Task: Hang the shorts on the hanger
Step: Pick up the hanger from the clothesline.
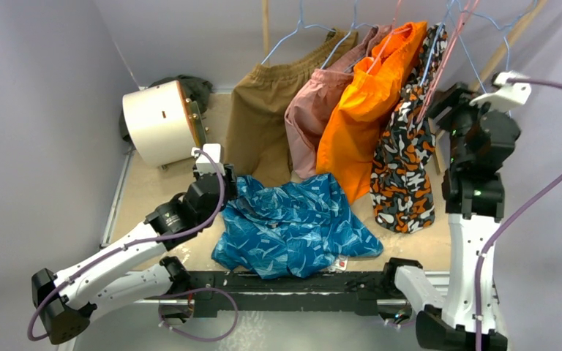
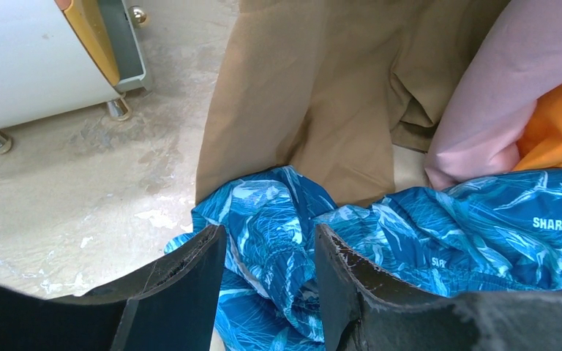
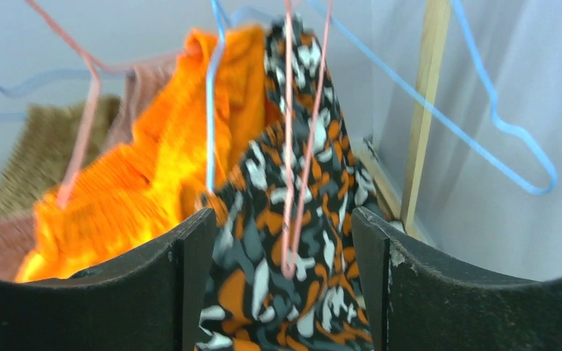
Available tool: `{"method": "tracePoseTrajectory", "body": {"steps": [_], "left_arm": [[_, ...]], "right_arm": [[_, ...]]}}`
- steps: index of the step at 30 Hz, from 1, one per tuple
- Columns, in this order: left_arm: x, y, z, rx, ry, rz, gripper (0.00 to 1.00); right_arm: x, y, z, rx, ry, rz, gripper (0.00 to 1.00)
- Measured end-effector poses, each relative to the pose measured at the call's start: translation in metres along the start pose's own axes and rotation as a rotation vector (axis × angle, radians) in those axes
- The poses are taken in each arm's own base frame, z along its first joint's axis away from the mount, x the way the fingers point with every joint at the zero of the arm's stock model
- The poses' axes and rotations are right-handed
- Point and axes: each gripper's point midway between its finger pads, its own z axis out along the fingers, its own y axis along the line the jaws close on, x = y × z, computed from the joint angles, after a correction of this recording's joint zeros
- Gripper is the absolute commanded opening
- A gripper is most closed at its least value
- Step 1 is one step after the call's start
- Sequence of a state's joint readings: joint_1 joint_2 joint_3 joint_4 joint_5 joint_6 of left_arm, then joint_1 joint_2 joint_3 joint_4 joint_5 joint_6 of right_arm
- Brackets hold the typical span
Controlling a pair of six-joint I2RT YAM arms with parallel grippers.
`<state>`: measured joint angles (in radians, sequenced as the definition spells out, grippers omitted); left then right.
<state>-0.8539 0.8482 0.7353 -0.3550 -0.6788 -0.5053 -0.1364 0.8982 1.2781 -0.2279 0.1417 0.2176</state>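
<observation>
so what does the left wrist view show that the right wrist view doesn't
Only left wrist: the blue shorts bunched between the fingers of the left gripper, and a white drum. Only right wrist: the pink-red hanger between the fingers of the open right gripper, camouflage shorts, a light blue hanger. Both: orange shorts, brown shorts, pink shorts.

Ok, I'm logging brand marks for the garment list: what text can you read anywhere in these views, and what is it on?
"SHARK": white capitals printed on the blue-and-teal shorts, seen in the left wrist view.
A second white print on a fold of the same shorts begins with "S"; the rest is creased and unreadable.
The small white-and-red tag at the shorts' near hem is too small to read.
No other text shows.
</observation>
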Motion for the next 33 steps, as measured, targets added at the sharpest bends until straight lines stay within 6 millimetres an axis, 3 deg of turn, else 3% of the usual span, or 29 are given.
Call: {"method": "tracePoseTrajectory", "body": {"steps": [4,8,12,19,27,33], "left_arm": [[-0.003,-0.002,-0.004,0.023,-0.006,-0.02,0.47],[-0.007,-0.004,-0.008,0.045,-0.017,-0.035,0.47],[-0.01,-0.005,-0.011,0.065,-0.023,-0.047,0.47],[-0.011,-0.008,-0.013,0.085,-0.022,-0.052,0.47],[-0.014,-0.008,-0.015,0.09,-0.029,-0.059,0.47],[-0.014,-0.007,-0.015,0.09,-0.03,-0.062,0.47]], "right_arm": [[-0.06,0.007,0.0,0.02,-0.081,0.032,0.71],[-0.086,0.008,0.01,0.058,-0.104,0.061,0.69],[-0.076,0.006,0.032,0.091,-0.055,0.079,0.7],[-0.034,0.001,0.076,0.138,0.048,0.087,0.7],[-0.03,-0.004,0.095,0.172,0.034,0.114,0.67],[-0.016,-0.013,0.115,0.203,0.055,0.111,0.68]]}}
